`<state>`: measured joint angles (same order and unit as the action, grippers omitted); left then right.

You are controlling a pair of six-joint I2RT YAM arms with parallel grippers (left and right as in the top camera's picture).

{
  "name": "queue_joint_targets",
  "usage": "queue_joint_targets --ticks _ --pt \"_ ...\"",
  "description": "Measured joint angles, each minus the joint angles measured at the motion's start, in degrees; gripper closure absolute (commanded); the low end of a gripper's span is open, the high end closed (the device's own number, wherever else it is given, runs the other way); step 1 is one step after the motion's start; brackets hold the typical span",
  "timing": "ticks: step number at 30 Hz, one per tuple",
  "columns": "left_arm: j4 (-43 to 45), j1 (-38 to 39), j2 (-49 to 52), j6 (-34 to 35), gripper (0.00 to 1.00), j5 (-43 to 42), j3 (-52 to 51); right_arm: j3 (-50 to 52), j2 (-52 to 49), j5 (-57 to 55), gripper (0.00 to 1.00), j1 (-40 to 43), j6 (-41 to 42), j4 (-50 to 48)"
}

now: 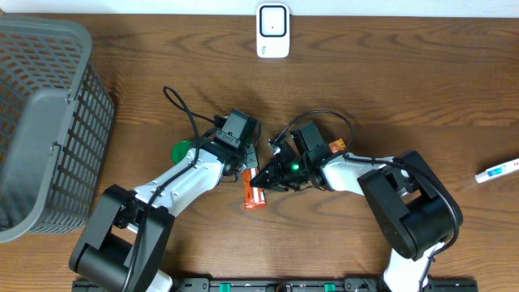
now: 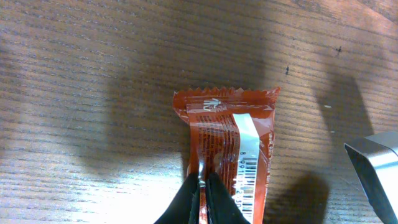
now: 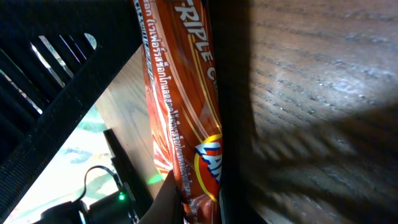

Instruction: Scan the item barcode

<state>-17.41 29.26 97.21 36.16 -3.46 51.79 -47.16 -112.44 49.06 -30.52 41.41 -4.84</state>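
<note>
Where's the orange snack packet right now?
In the overhead view, the orange snack packet is in the middle, pinched between the left pincer and right pincer, nearer the robot than the white scanner.

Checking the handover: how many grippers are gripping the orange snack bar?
2. The left gripper pinches the snack bar at its back seam, beside the barcode. The right gripper is closed on the bar near its logo.

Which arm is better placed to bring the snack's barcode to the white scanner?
Left, probably. Its jaws are shut on the snack beside the uncovered barcode, so it can aim that at the scanner. The right jaws also grip it, by the logo.
</note>
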Motion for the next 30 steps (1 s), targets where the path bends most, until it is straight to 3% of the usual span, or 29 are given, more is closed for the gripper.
queue_joint_targets --ticks 15,23,28,30 --pt "-0.33 -0.02 -0.02 -0.02 0.92 0.24 0.00 -0.07 -0.44 1.84 0.99 1.03 -8.81 0.76" --pt "-1.60 0.02 -2.60 -3.02 0.83 0.46 -0.90 0.09 -0.50 4.72 0.99 4.00 -17.27 3.61" --pt "-1.73 0.02 -9.46 -6.19 0.54 0.61 -1.31 0.66 1.29 3.85 0.99 5.25 -21.42 7.23" --pt "-1.70 0.02 -12.87 -7.48 0.35 0.72 -1.29 1.05 2.82 2.36 0.99 5.42 -22.40 8.83"
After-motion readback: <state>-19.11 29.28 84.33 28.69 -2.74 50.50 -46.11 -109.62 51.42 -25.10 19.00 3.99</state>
